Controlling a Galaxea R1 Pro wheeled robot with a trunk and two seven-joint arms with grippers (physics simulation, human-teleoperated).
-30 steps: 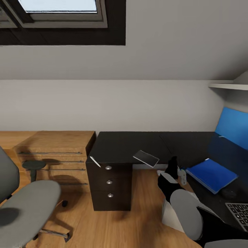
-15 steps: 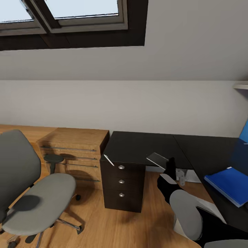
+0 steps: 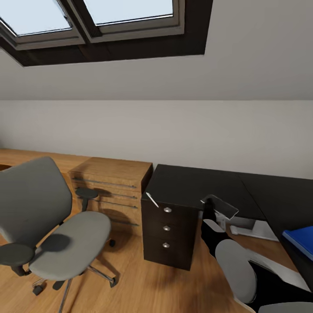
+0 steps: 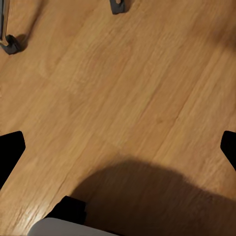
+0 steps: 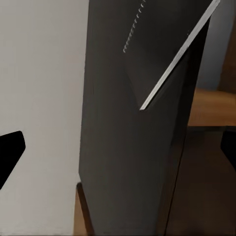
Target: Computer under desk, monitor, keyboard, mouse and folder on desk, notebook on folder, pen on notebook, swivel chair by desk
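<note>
The grey swivel chair (image 3: 56, 226) stands on the floor at the left, apart from the black desk (image 3: 195, 184). A thin white pen (image 3: 152, 200) lies on the desk corner above the drawers (image 3: 167, 228). The grey notebook (image 3: 219, 205) overhangs the desk's front edge. A corner of the blue folder (image 3: 302, 241) rests on the desk at the far right. The pale computer (image 3: 256, 228) sits under the desk. My right gripper (image 5: 118, 147) is open in front of the desk. My left gripper (image 4: 118, 147) is open over bare floor. Monitor, keyboard and mouse are out of view.
A low light-wood cabinet (image 3: 113, 182) stands against the wall between chair and desk. A skylight (image 3: 100, 17) is set in the sloped ceiling. Two chair castors (image 4: 118, 6) show on the wood floor in the left wrist view. My right arm (image 3: 230, 256) rises at the lower right.
The camera has swung left: chair and cabinet have come further into the picture, the folder has slid to the right edge and the keyboard has left it. The things themselves have not moved.
</note>
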